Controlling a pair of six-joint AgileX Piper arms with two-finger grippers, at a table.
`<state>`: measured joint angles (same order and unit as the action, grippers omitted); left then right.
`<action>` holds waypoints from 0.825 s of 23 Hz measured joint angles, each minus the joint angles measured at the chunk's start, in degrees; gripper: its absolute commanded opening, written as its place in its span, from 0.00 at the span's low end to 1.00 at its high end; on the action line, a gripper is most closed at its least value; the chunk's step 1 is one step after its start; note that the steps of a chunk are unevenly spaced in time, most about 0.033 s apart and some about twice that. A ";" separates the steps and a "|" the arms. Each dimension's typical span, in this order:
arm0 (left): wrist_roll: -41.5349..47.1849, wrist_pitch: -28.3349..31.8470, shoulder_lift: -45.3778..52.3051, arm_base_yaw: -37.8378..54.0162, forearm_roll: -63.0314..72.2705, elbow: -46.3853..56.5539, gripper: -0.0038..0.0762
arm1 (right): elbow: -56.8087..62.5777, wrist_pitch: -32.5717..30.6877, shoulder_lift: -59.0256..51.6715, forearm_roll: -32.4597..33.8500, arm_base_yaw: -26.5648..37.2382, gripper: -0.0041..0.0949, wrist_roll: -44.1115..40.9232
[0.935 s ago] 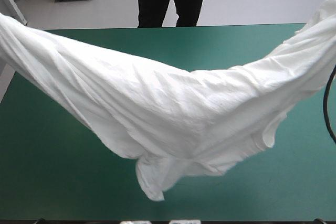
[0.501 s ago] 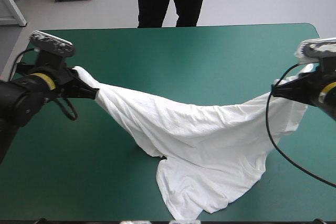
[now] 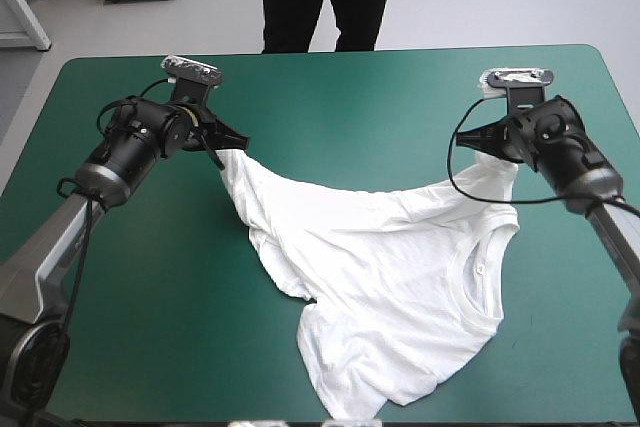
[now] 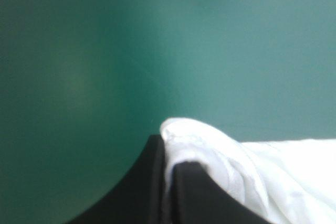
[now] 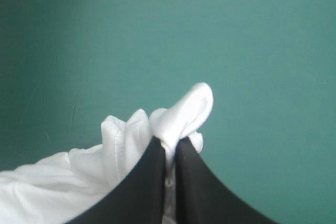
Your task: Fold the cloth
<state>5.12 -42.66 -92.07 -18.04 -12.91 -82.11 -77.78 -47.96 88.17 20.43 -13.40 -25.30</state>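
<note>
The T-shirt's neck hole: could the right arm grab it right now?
Probably not yet: the right gripper is shut on the T-shirt, so it must let go first. The neck hole itself lies uncovered close by.

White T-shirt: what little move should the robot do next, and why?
Probably lower the black-fingered left tool and right tool to the table and let go. Both are shut on the far edge of the white short-sleeved T-shirt, and much of the cloth already lies on the teal-green table cover.
</note>
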 measured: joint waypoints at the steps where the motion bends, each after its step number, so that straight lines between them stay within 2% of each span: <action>1: 0.17 1.05 -2.68 0.47 0.06 -1.30 0.04 | -2.96 0.46 4.04 -2.27 2.01 0.02 0.19; 4: 1.73 2.72 -8.09 2.55 0.46 -4.18 0.04 | -9.86 0.67 11.27 -7.74 5.18 0.03 4.14; 6: 3.11 4.18 -10.34 3.59 0.63 -4.69 0.07 | -12.84 0.60 14.69 -10.60 6.02 0.08 6.14; 9: 2.74 5.35 -12.22 3.94 0.40 -4.73 0.31 | -14.20 0.27 17.47 -12.97 6.27 0.35 11.08; 11: 2.17 5.82 -13.13 3.94 0.46 -4.75 0.62 | -14.22 -0.13 18.44 -13.75 6.33 0.62 12.26; 12: 2.04 5.91 -13.34 3.94 0.46 -4.75 0.73 | -14.22 -0.34 18.97 -14.37 6.43 0.67 12.39; 14: 1.88 5.91 -13.40 3.94 0.46 -4.75 0.86 | -14.22 -0.41 19.41 -15.06 6.64 0.68 12.39; 15: 1.88 5.83 -13.40 3.94 0.46 -4.80 0.89 | -14.22 -0.47 19.43 -15.15 6.64 0.67 12.39; 19: 1.42 2.77 -13.15 3.94 0.65 -5.16 0.89 | -14.22 -1.98 18.76 -15.19 6.64 0.62 12.44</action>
<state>6.54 -39.89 -105.22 -14.10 -12.27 -87.26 -92.00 -49.94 106.93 5.24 -6.76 -12.86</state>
